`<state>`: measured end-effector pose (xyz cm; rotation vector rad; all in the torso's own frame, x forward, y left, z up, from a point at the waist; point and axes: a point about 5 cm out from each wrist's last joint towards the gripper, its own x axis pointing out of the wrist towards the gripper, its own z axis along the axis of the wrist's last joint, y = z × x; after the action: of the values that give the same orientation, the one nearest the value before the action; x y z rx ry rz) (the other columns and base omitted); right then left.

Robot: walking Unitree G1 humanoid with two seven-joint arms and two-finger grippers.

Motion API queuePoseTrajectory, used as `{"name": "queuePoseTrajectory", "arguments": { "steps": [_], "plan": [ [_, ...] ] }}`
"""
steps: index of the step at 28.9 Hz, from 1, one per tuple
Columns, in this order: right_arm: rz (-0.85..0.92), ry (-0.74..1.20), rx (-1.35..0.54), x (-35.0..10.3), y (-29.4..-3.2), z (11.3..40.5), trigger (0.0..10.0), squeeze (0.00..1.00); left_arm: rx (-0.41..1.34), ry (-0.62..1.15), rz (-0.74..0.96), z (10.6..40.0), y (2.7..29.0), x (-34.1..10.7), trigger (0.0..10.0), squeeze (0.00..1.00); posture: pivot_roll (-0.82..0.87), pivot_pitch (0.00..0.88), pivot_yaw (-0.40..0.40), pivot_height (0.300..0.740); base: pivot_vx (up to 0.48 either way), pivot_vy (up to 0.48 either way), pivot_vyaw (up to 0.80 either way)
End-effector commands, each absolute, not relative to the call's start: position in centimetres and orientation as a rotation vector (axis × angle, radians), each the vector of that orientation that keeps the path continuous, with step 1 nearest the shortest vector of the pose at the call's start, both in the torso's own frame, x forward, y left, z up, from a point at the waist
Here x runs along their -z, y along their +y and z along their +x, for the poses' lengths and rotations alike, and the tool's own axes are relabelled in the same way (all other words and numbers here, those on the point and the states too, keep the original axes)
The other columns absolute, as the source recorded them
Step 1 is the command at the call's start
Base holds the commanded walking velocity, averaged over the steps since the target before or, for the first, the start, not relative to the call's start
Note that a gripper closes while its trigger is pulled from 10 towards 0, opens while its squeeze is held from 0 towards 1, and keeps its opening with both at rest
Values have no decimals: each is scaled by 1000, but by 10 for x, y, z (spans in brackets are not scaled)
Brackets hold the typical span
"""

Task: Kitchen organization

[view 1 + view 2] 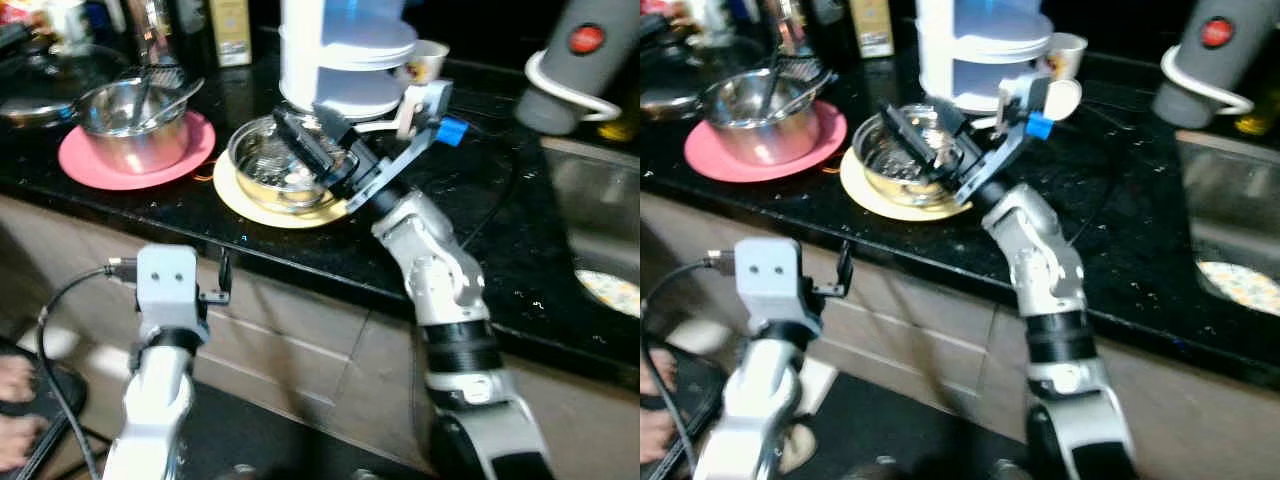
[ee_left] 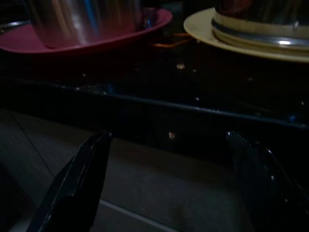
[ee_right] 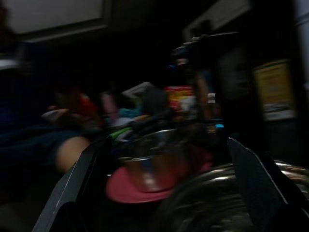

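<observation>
The left gripper [image 1: 222, 272] is hanging low in front of the black counter [image 1: 480, 200], below its edge. Its fingers are standing wide apart and holding nothing, as the left wrist view shows. From it, the pink plate [image 1: 80, 160] with a steel pot [image 1: 135, 125] on it is lying up at about 11 o'clock, a spoon [image 1: 185, 95] leaning in the pot.

Further right, the right gripper [image 1: 310, 150] is reaching over the steel bowl [image 1: 262, 172] on the yellow plate [image 1: 232, 192]. Its fingers are spread open, pointing toward 10 o'clock, and gripping nothing. The bowl is sitting right under them, so the right arm is much the nearer one. Just behind the bowl, at 12 o'clock, the white stacked container [image 1: 345, 55] is standing. The sink [image 1: 600, 210] is lying far off at 3 o'clock.
</observation>
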<state>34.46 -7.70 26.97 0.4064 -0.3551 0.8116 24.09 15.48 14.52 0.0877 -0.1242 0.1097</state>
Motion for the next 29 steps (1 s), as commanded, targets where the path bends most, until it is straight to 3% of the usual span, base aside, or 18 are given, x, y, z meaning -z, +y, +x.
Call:
{"name": "queuePoseTrajectory", "arguments": {
  "steps": [1,4,16,27,29],
  "plan": [
    [381,-347,-734,-278,-84,350,10000,0,-95,-113,98,242,151,-143,10000,0,62,55,-63,732,0,0,0],
    [316,-290,-619,-282,-90,359,10000,0,-85,-118,102,242,149,-144,10000,0,62,55,-63,732,0,0,0],
    [219,-138,-494,-280,-94,371,10000,0,-71,-135,112,243,146,-146,10000,0,63,51,-69,732,0,0,0],
    [309,-3,-514,-262,-67,376,10000,0,-70,-215,158,247,145,-166,10000,0,81,52,-83,732,0,0,0],
    [305,-5,-484,-262,-62,383,10000,0,-96,-273,207,246,155,-184,10000,0,102,59,-98,732,0,0,0]
  ]
}}
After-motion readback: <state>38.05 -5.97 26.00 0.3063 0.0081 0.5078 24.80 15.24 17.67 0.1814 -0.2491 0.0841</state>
